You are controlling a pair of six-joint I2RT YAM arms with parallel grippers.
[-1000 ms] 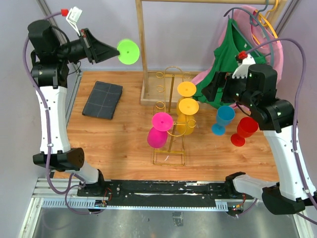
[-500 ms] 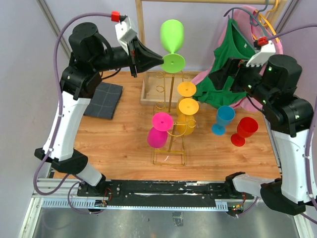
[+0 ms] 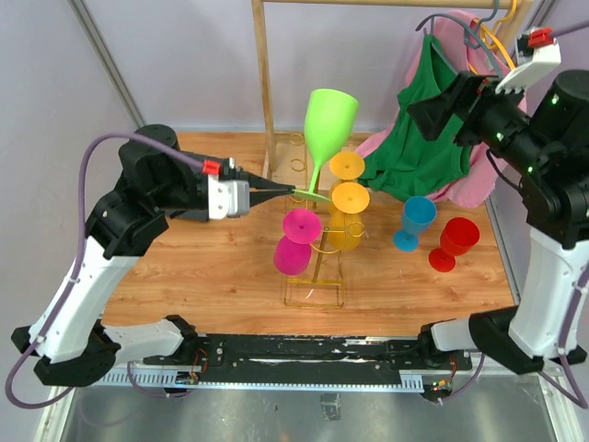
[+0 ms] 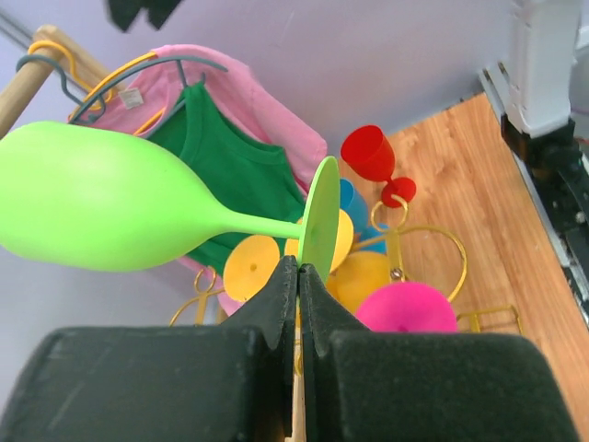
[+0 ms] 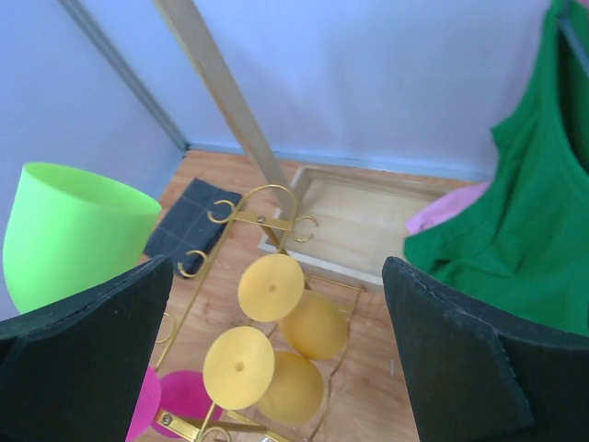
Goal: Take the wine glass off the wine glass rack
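Note:
My left gripper (image 3: 294, 191) (image 4: 299, 269) is shut on the foot rim of a lime green wine glass (image 3: 329, 120) (image 4: 101, 212). It holds the glass tilted, bowl up, over the gold wire wine glass rack (image 3: 315, 293) (image 5: 248, 216). Two yellow glasses (image 3: 350, 195) (image 5: 270, 287) and a pink glass (image 3: 294, 250) (image 4: 405, 308) hang upside down on the rack. My right gripper (image 3: 440, 110) (image 5: 276, 276) is open and empty, high over the rack's right rear.
A blue glass (image 3: 416, 219) and a red glass (image 3: 453, 242) stand on the table right of the rack. Behind it stands a wooden clothes rail (image 3: 262, 83), with green and pink garments (image 3: 428, 147) on hangers. A dark folded cloth (image 5: 193, 226) lies at the back left.
My left arm swung from the far left toward the middle and down with the green glass, turning it bowl up over the rack. My right arm rose and drew back, still open.

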